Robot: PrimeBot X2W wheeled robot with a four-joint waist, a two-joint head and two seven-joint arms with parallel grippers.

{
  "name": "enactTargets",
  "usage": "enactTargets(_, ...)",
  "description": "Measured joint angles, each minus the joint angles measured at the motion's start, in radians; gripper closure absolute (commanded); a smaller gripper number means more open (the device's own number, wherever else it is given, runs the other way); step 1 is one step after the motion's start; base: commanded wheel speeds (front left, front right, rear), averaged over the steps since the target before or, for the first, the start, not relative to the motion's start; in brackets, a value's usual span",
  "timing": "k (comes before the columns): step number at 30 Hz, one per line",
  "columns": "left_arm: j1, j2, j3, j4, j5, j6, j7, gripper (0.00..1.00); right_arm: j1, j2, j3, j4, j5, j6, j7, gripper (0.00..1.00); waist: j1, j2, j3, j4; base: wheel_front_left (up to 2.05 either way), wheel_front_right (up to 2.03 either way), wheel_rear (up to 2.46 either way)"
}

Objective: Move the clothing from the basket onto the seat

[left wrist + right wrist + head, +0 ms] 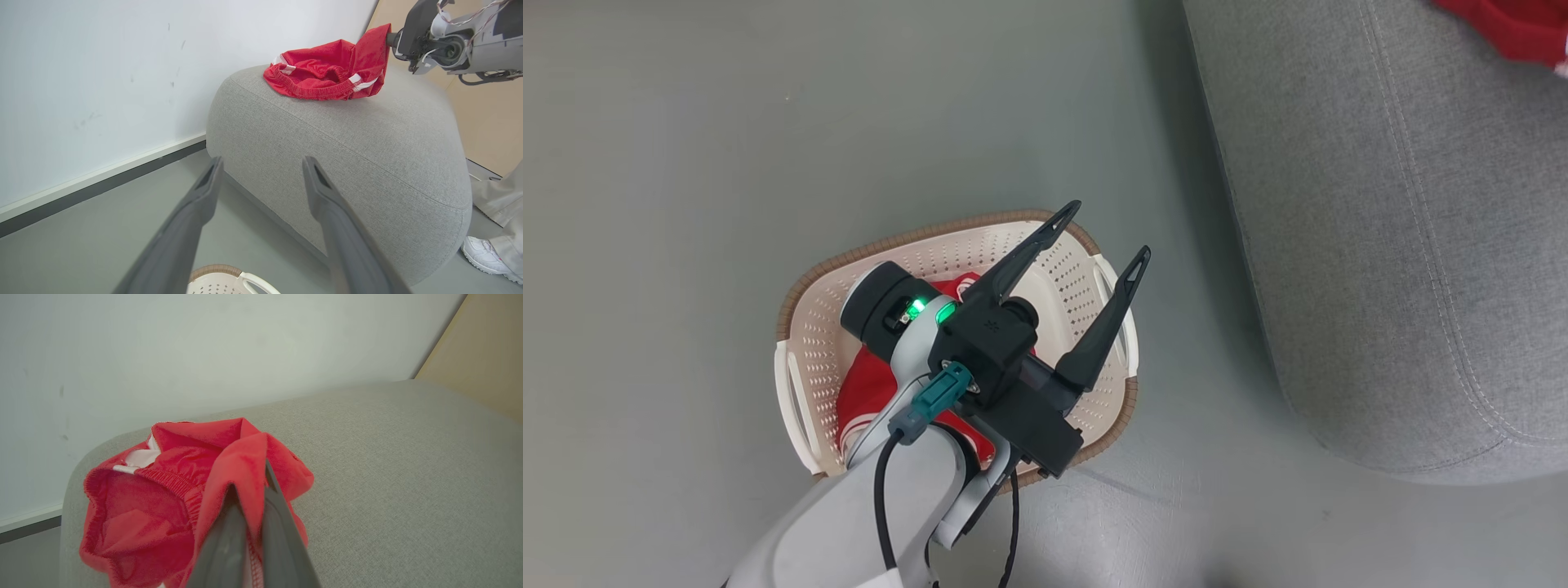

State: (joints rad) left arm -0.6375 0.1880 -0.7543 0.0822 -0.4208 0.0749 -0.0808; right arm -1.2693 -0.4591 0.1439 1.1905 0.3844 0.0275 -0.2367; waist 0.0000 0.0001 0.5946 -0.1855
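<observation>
no legible text or labels

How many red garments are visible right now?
2. The red shorts lie on the grey seat, pinched by the right gripper; another red garment sits in the basket beneath the left arm, which may hide more.

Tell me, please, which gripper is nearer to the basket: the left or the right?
Left. The left gripper hangs open over the basket. The right gripper is away over the seat, shut on the red shorts that rest there.
</observation>
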Motion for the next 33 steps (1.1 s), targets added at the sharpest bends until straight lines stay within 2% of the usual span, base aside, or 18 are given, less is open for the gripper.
enactTargets(1, 0.0, -0.001, -0.001, 0.003, 0.0, 0.0, 0.0, 0.0, 0.007, 0.006, 0.003, 0.007, -0.002, 0.001, -0.002, 1.0, 0.0, 0.0, -0.002, 0.001, 0.0, 0.0, 0.0)
enactTargets(2, 0.0, -0.001, -0.002, 0.005, 0.0, 0.0, 0.0, 0.0, 0.014, 0.009, 0.007, 0.015, -0.007, 0.001, -0.002, 0.93, 0.0, 0.0, -0.005, 0.002, 0.0, 0.0, 0.0)
enactTargets(4, 0.001, -0.003, -0.003, 0.009, -0.001, 0.0, 0.0, 0.0, 0.027, 0.015, 0.02, 0.025, -0.014, 0.009, -0.002, 0.7, 0.0, 0.0, -0.01, 0.005, 0.0, 0.0, 0.0)
enactTargets(5, 0.001, -0.005, -0.003, 0.01, -0.001, 0.0, 0.0, 0.0, 0.032, 0.018, 0.025, 0.032, -0.017, 0.01, -0.002, 0.67, -0.0001, 0.0, -0.013, 0.006, 0.0, 0.0, 0.0)
enactTargets(6, 0.002, -0.005, -0.004, 0.01, -0.001, 0.0, 0.0, 0.0, 0.034, 0.023, 0.029, 0.041, -0.017, 0.014, -0.002, 0.55, 0.0, 0.0, -0.017, 0.007, 0.0, 0.0, 0.0)
enactTargets(7, 0.002, -0.005, -0.003, 0.012, -0.002, 0.0, -0.001, 0.0, 0.036, 0.027, 0.035, 0.045, -0.021, 0.017, -0.002, 0.55, 0.0, -0.0001, -0.02, 0.008, 0.0, 0.0, 0.0)
enactTargets(8, 0.004, -0.005, -0.003, 0.014, -0.004, 0.0, -0.002, 0.0, 0.04, 0.032, 0.04, 0.046, -0.026, 0.017, -0.002, 0.23, 0.0, 0.0, -0.023, 0.009, 0.0, 0.0, 0.0)
enactTargets(9, 0.006, -0.005, -0.003, 0.015, -0.006, 0.0, -0.002, 0.0, 0.045, 0.036, 0.044, 0.048, -0.028, 0.02, -0.002, 0.0, 0.0, 0.0, -0.026, 0.01, 0.0, 0.0, 0.0)
enactTargets(17, 0.015, -0.006, 0.003, 0.035, -0.012, 0.004, -0.018, 0.0, 0.075, 0.05, 0.069, 0.056, -0.043, 0.046, -0.004, 0.0, 0.0, 0.0, -0.052, 0.002, 0.0, 0.0, 0.0)
enactTargets(24, 0.035, -0.006, 0.016, 0.06, -0.023, 0.005, -0.037, 0.0, 0.128, 0.099, 0.101, 0.05, -0.066, 0.07, -0.012, 0.0, 0.0, -0.0002, -0.079, -0.026, 0.0, 0.0, 0.0)
enactTargets(33, 0.073, -0.016, 0.032, 0.105, -0.058, 0.005, -0.071, 0.0, 0.218, 0.117, 0.137, 0.01, -0.087, 0.082, -0.012, 0.0, -0.0001, -0.0002, -0.146, -0.059, 0.0, 0.0, 0.0)
